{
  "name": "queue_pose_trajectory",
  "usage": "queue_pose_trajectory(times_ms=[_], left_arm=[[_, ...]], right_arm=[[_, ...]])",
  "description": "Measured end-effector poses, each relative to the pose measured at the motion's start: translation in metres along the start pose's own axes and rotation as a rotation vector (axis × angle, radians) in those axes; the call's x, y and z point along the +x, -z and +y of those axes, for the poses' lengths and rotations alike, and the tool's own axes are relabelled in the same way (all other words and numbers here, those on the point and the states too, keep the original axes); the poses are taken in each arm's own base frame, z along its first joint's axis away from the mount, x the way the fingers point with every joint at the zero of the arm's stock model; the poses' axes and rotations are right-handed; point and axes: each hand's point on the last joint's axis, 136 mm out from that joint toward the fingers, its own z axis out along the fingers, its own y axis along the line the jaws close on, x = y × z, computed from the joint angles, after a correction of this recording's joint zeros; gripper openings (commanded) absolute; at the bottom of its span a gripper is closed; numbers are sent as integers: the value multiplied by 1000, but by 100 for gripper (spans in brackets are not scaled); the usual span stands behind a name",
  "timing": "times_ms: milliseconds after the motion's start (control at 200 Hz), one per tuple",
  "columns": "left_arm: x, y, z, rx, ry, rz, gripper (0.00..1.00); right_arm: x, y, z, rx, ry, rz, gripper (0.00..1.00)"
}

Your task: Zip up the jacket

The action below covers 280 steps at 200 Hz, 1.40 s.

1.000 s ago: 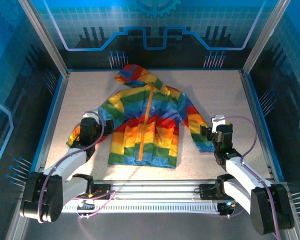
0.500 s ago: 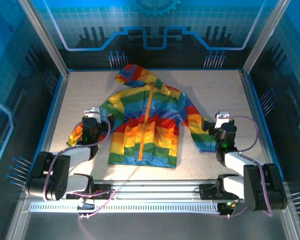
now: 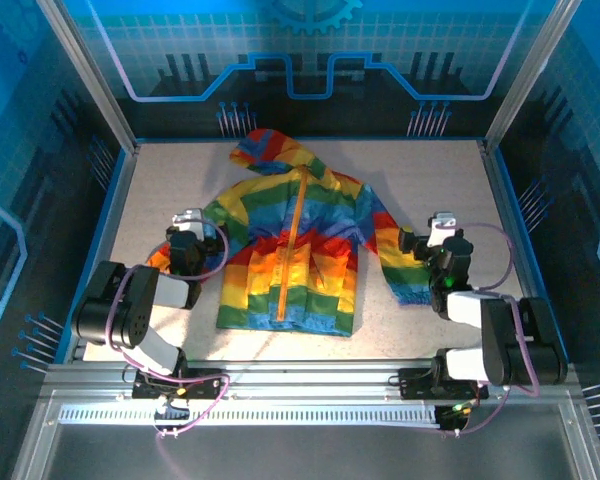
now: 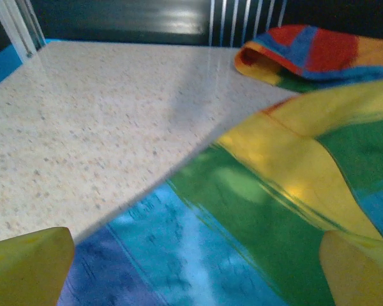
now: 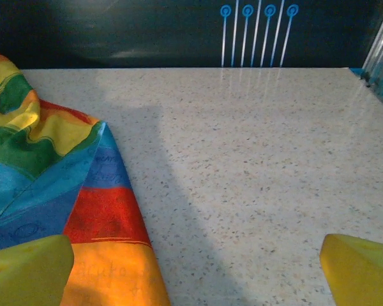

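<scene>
Jacket (image 3: 292, 240) flat on table (image 3: 430, 180); left fingers (image 3: 188, 223) spread over sleeve (image 4: 242, 210), right fingers (image 3: 439, 224) spread.

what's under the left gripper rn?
A sleeve of the jacket: blue, green and yellow stripes lie beneath the left gripper, its jaws wide apart, with bare table beyond. The table under the fabric is covered; whether the fingertips touch cloth cannot be told.

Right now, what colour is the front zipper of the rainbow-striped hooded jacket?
The zipper is orange, clearest in the top external view.
</scene>
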Motion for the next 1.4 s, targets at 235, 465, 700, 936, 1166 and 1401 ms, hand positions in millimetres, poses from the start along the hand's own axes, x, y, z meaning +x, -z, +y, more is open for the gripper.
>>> queue_pose_trajectory(times_ms=[235,465,700,936,1166,1401], left_arm=[[0,-2,6,-8,19,14,99],[2,-2,5,2,18,22,99],[2,-2,5,2,18,23,99],[3,-2,4,5,18,23,99],[3,-2,4,8,18,23,99],[3,-2,4,8,18,23,99]], right_arm=[[33,-18,10,-61,-1,84,100],[-2,-35,29,-91,66,23,100],[6,-35,28,-86,81,56,100],[8,-35,28,-86,89,62,100],[8,-35,28,-86,89,62,100],[8,-35,28,-86,89,62,100]])
